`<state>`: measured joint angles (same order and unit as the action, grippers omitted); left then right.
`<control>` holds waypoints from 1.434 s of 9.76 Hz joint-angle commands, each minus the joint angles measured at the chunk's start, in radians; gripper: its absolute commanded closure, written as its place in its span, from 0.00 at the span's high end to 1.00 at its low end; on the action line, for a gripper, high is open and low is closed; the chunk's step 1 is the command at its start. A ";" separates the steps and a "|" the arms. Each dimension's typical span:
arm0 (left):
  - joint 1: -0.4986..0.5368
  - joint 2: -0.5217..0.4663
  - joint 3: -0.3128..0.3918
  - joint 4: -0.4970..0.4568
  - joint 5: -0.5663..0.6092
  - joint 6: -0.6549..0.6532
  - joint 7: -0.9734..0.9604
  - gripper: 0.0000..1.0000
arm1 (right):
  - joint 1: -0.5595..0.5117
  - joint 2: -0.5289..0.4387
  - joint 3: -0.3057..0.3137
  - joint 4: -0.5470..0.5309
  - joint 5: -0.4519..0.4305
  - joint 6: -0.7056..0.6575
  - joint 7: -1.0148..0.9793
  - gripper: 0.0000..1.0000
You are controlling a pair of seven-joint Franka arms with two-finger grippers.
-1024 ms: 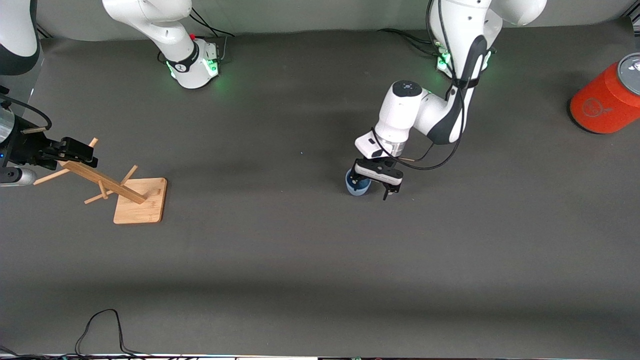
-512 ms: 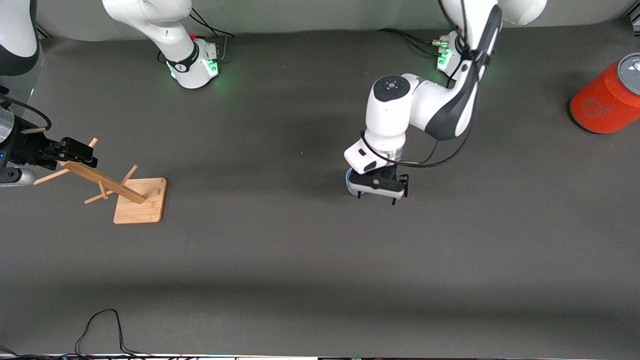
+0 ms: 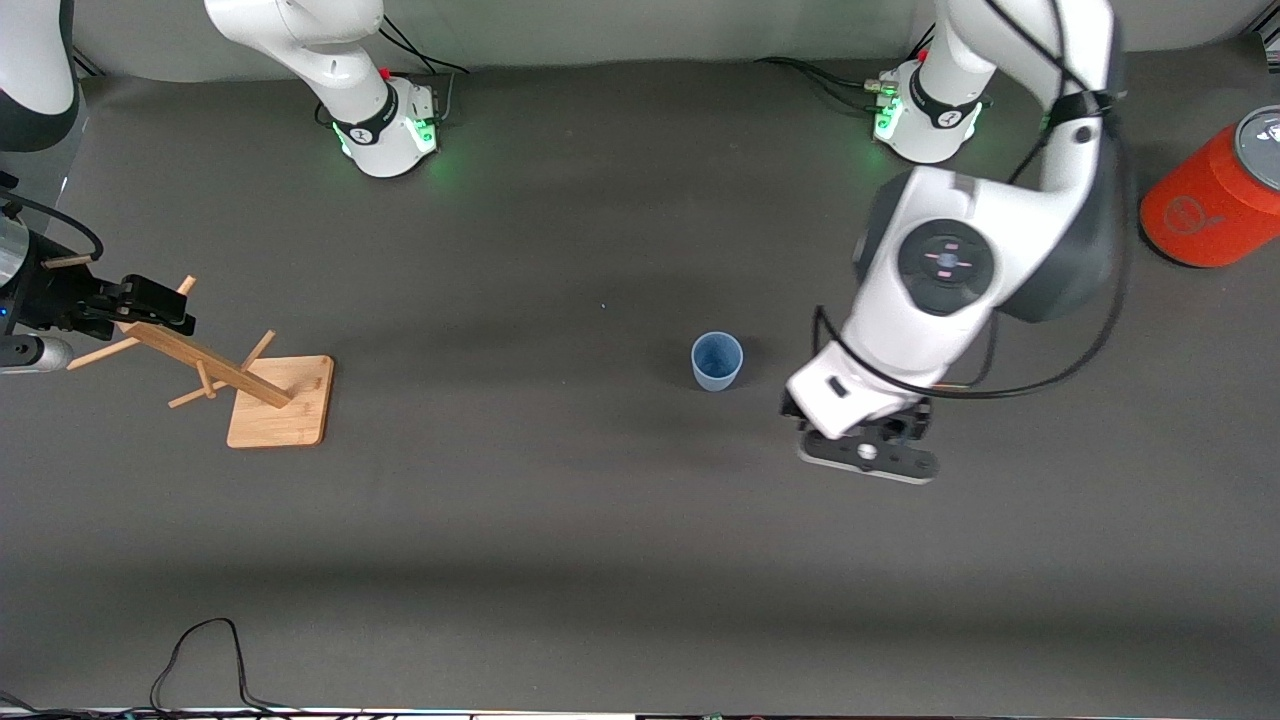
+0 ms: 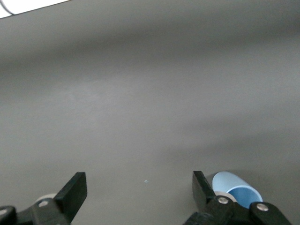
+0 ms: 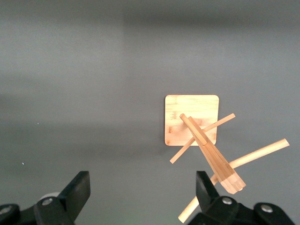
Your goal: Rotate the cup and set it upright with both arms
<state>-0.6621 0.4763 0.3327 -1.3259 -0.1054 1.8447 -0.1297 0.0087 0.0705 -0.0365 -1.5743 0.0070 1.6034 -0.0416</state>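
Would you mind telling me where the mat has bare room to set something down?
The widest bare stretch is the strip nearer the front camera than the cup and wooden rack. The mat between cup and rack is also free. It is crowded beside the cup, under the open left claw, and around the orange can.

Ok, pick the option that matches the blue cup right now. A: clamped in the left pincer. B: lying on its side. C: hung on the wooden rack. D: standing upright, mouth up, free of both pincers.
D: the cup stands on the table mouth up, with the open left pincer apart from it and empty.
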 commanded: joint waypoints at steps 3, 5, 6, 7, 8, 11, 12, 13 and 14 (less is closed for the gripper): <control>0.100 -0.114 0.000 0.001 -0.005 -0.174 0.091 1.00 | 0.004 -0.008 -0.005 0.005 -0.004 0.003 -0.011 1.00; 0.114 -0.200 0.002 -0.100 0.007 -0.180 0.090 1.00 | 0.004 -0.008 -0.005 0.008 -0.002 0.003 -0.006 1.00; 0.163 -0.238 -0.017 -0.145 0.029 -0.171 0.079 1.00 | 0.004 -0.008 -0.005 0.008 -0.001 0.003 -0.004 1.00; 0.235 -0.252 -0.081 -0.156 0.056 -0.168 0.076 1.00 | 0.004 -0.008 -0.005 0.008 0.001 0.003 -0.003 1.00; 0.345 -0.272 -0.181 -0.167 0.073 -0.170 0.073 1.00 | 0.004 -0.008 -0.006 0.008 0.001 0.003 -0.001 1.00; 0.550 -0.414 -0.325 -0.326 0.121 -0.164 0.070 1.00 | 0.004 -0.008 -0.006 0.008 0.004 0.003 0.025 1.00; 0.585 -0.465 -0.336 -0.381 0.128 -0.163 0.059 1.00 | 0.004 -0.008 -0.006 0.008 0.004 0.003 0.025 1.00; 0.601 -0.517 -0.336 -0.441 0.151 -0.145 0.058 1.00 | 0.004 -0.008 -0.006 0.008 0.005 0.003 0.026 1.00; 0.610 -0.585 -0.336 -0.522 0.156 -0.110 0.056 1.00 | 0.004 -0.008 -0.006 0.008 0.005 0.003 0.026 1.00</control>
<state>-0.0734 0.0175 0.0196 -1.6949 0.0268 1.6734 -0.0544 0.0081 0.0695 -0.0392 -1.5697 0.0070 1.6051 -0.0340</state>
